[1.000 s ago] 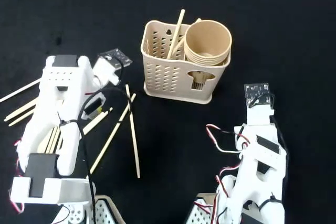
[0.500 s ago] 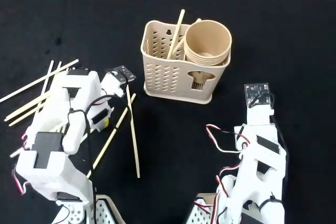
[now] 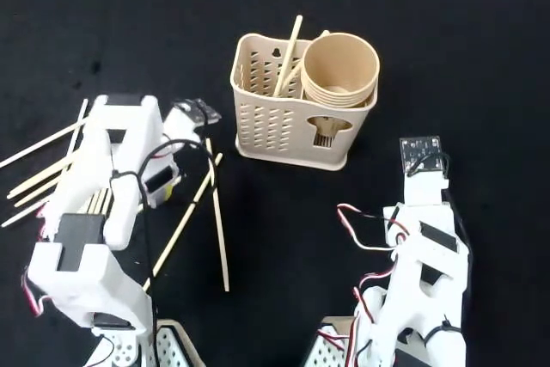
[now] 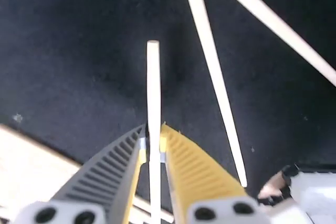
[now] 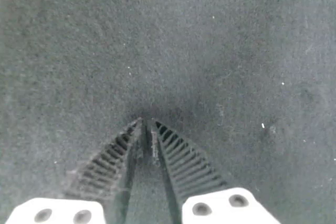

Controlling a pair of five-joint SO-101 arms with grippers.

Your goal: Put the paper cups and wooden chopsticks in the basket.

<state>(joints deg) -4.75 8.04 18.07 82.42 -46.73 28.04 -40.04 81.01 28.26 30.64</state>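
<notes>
Black tabletop: beside the basket, left claw pinches one wooden chopstick (ready for basketing); right claw pressed together, empty.

Soft, even light is falling from overhead; black table is looking matte; pale basket is showing bright; right gripper is casting a faint shadow.

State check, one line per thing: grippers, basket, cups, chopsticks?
Left gripper: shut on a chopstick.
Right gripper: shut, empty.
Basket: upright, partly filled.
Cups: stacked upright in the basket.
Loose chopsticks: lying flat on the table.
</notes>
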